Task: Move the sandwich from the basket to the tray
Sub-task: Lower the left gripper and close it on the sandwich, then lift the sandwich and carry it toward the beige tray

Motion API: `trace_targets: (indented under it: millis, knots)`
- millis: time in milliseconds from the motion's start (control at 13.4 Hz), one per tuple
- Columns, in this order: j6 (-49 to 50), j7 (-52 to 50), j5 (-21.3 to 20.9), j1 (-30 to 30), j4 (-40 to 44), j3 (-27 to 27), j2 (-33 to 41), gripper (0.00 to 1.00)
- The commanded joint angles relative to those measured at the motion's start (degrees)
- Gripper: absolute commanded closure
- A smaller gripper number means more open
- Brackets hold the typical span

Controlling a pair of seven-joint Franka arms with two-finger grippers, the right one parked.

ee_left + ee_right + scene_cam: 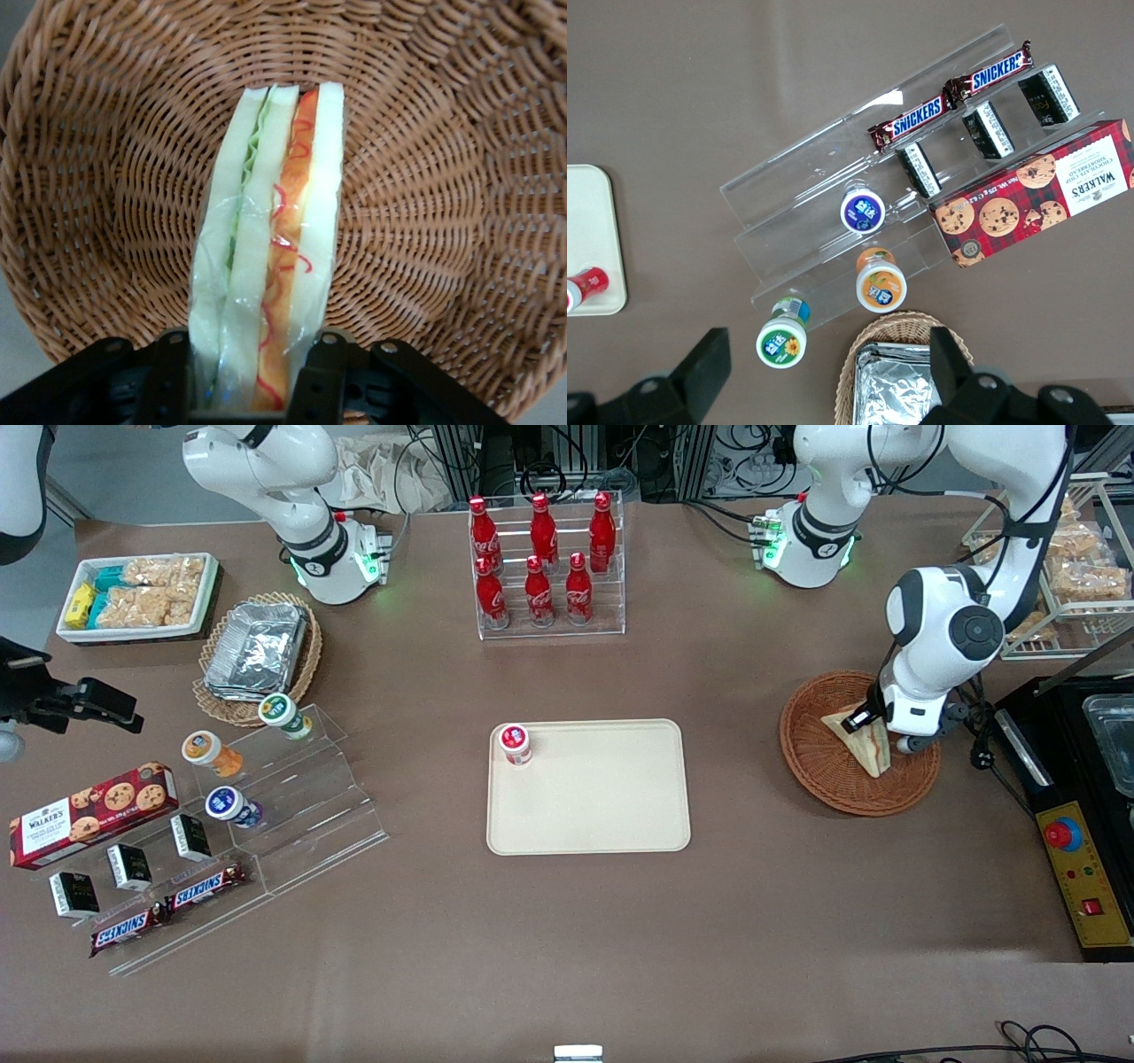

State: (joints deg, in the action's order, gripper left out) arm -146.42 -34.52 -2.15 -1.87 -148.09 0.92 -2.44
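The gripper (250, 381) is down inside the basket (425, 221), its two black fingers (168, 372) set on either side of the sandwich (270, 239) and closed against the wedge's outer bread faces. The wedge stands on edge in clear wrap, with green filling between one pair of slices and red-orange filling between the other. Its unheld end reaches toward the middle of the woven bowl.

From the front, the gripper (879, 731) sits low over the basket (819, 766), on the part nearer the working arm's end of the table, and the sandwich (864, 744) leans there as a pale triangle just under the wrist. The basket rests on the brown table (567, 939), toward the working arm's end.

The tray (602, 797) lies flat at the middle of the table, well apart from the basket. A small red-lidded cup (515, 743) stands in the tray's corner farthest from the front camera, on the parked arm's side. A clear rack of red bottles (542, 558) stands farther from the camera than the tray.

Toward the parked arm's end are a clear stepped stand (301, 806) with small cups and chocolate bars, a red cookie box (89, 810), a tan basket of foil containers (257, 651), and a white bin (137, 593) of snack packets.
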Motion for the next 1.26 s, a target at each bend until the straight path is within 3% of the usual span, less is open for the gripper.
trace_targets:
  millis: [0,223,446,893,1190]
  knots:
    - [4.01,-1.61,-1.19,0.38,1.12,0.40,3.83,1.00]
    - [12.09,-0.12,-6.88,0.38,6.03,0.58,6.82,1.00]
    - [27.44,7.60,-7.34,0.46,16.21,0.75,7.89,1.00]
    - [57.35,22.28,-5.94,3.79,44.68,0.93,6.31,1.00]
    - [64.51,24.15,0.20,9.15,58.42,3.90,2.62,1.00]
